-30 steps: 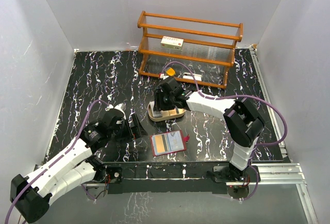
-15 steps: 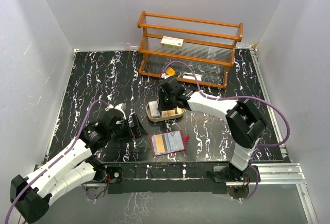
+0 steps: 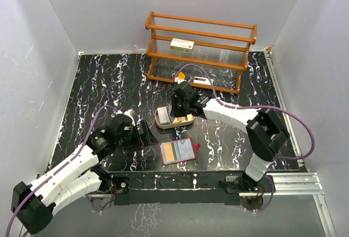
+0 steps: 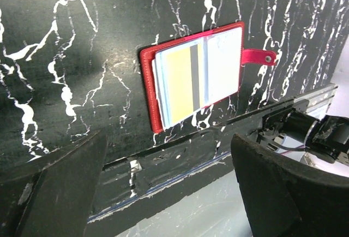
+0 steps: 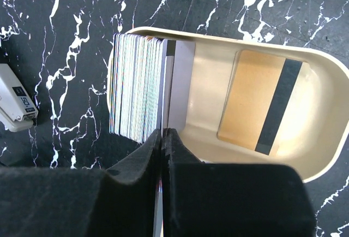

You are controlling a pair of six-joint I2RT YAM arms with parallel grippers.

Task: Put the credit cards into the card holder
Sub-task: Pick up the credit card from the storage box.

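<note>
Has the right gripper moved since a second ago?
Yes. The right gripper slid slightly right, judged against the wooden rack, now shut on a credit card.

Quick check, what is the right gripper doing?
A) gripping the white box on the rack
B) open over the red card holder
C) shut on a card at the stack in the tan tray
C: in the right wrist view the right gripper is pinched shut on a grey card beside the card stack in the tray.

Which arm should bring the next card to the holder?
Right: the right claw is shut on a card in the tray; the left claw hangs open near the card holder.
</note>
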